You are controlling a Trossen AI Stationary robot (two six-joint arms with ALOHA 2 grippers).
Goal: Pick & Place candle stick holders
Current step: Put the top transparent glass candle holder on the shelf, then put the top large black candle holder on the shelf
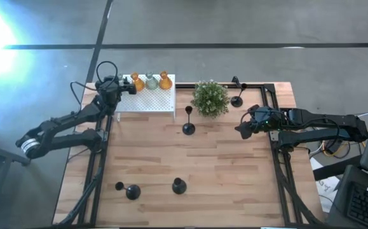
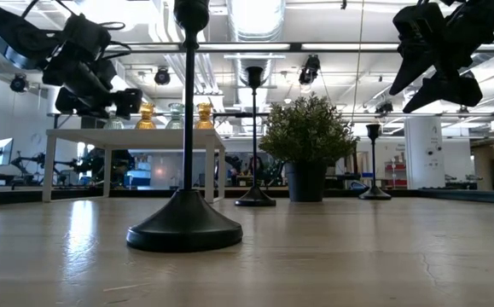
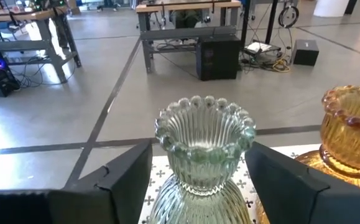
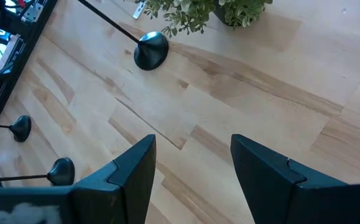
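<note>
Four glass holders stand in a row on the white perforated box (image 1: 147, 100): clear, amber (image 1: 136, 81), clear (image 1: 151, 81), amber (image 1: 165, 81). My left gripper (image 1: 128, 83) is open at the row's left end. In the left wrist view its fingers (image 3: 127, 177) stand on either side of a clear ribbed holder (image 3: 204, 143), with an amber one (image 3: 350, 134) beside it. Black stemmed holders stand on the table at the middle (image 1: 188, 129), far right (image 1: 237, 100) and near side (image 1: 133, 192), (image 1: 179, 186). My right gripper (image 1: 241, 127) is open and empty above the table's right part.
A bushy green potted plant (image 1: 210, 97) stands at the far middle, between the box and the far right black holder. Dark frame rails (image 1: 278, 159) run along the table's left and right sides. Bare wood (image 1: 234, 172) lies at the near right.
</note>
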